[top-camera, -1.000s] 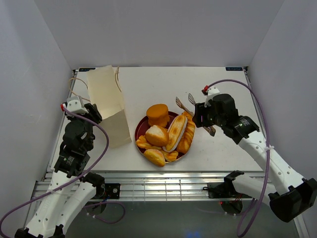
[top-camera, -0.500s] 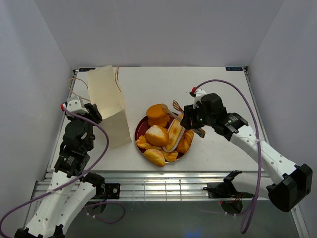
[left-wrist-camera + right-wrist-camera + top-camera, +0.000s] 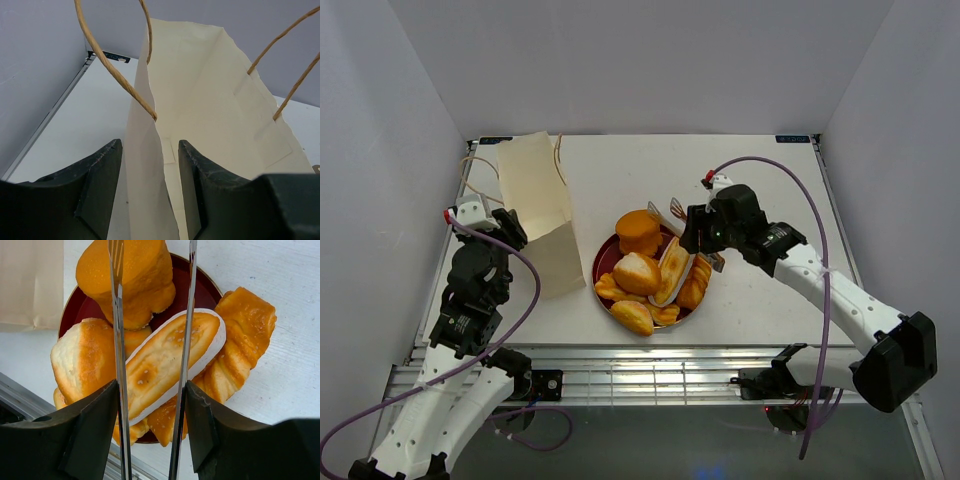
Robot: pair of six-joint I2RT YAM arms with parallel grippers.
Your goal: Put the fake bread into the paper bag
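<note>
The fake bread lies heaped on a dark red plate (image 3: 601, 263): a thick round bun (image 3: 640, 232), a cream-striped loaf (image 3: 675, 268) and several rolls. My right gripper (image 3: 705, 235) is shut on metal tongs (image 3: 667, 214). In the right wrist view the tongs (image 3: 116, 315) stand apart on either side of the striped loaf (image 3: 165, 362), reaching toward the round bun (image 3: 130, 275). The pale paper bag (image 3: 535, 200) stands open to the left of the plate. My left gripper (image 3: 510, 225) is open around the bag's folded near side wall (image 3: 145, 165).
The bag's tan string handles (image 3: 115, 70) arch over its mouth. A braided piece (image 3: 245, 335) hangs over the plate's right rim (image 3: 202, 287). White enclosure walls stand close on the left, right and back. The table's metal front rail (image 3: 650, 360) runs below the plate.
My right gripper has moved left with the tongs, from beside the plate's right edge to over the bread. The left arm and the bag have not moved.
</note>
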